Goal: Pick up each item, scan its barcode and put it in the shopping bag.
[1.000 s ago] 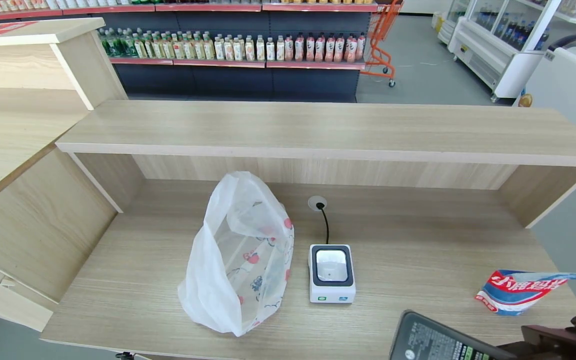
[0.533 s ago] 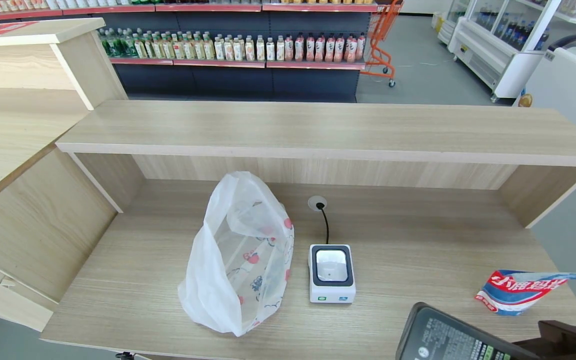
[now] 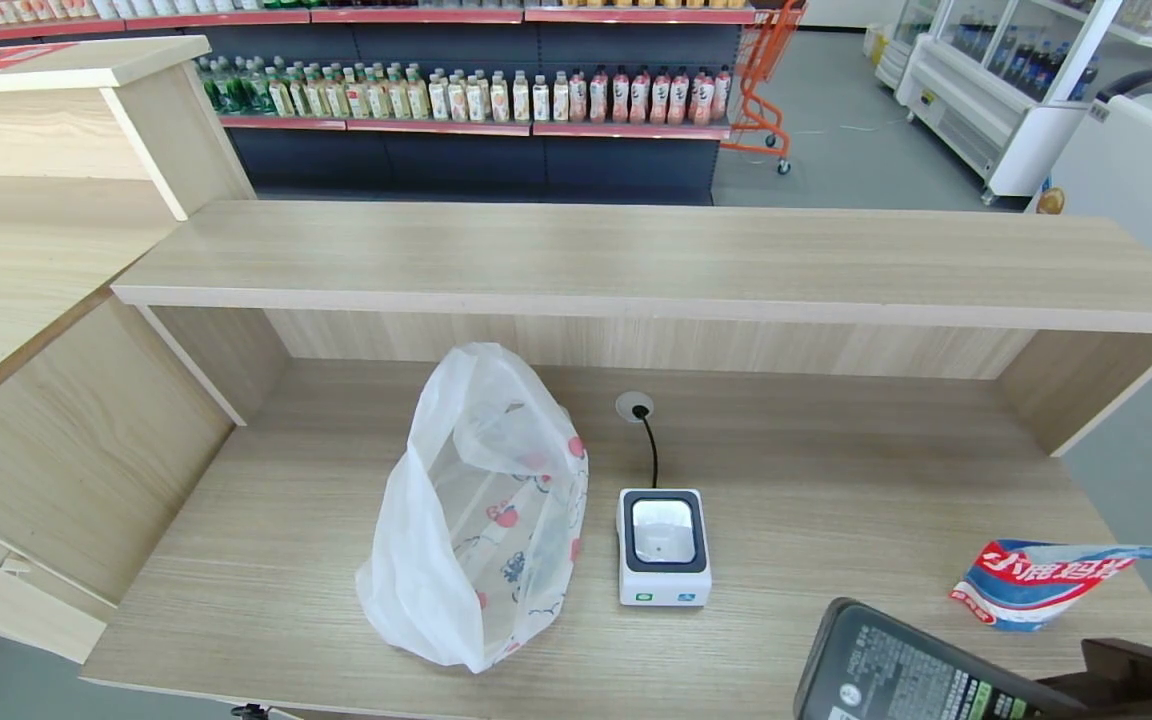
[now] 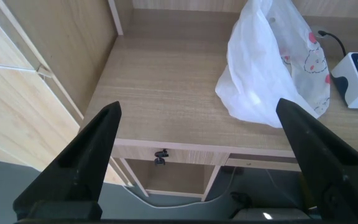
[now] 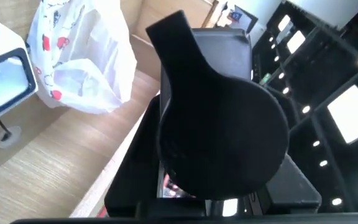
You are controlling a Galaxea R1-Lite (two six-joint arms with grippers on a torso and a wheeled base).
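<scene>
A white plastic shopping bag [image 3: 481, 510] with a red print stands open on the wooden desk, just left of the white barcode scanner [image 3: 664, 545]. At the desk's near right corner my right gripper [image 3: 1086, 685] is shut on a flat black package [image 3: 896, 665] with a printed label, held above the desk edge. From the right wrist, one black finger lies over the black package [image 5: 232, 50], with the scanner [image 5: 2, 81] and the bag [image 5: 86, 56] beyond. My left gripper [image 4: 199, 106] hangs open in front of the desk's near left edge, holding nothing, with the bag [image 4: 272, 68] ahead.
A blue, red and white pouch [image 3: 1041, 580] lies at the desk's right edge. The scanner's black cable [image 3: 650, 440] runs to a hole in the desk. A raised counter shelf [image 3: 656, 260] spans the back, and a side panel [image 3: 86, 450] closes off the left.
The black package in my right gripper has risen slightly. The arm's cable loop at the right edge has left the view. Bag, scanner and pouch are unmoved.
</scene>
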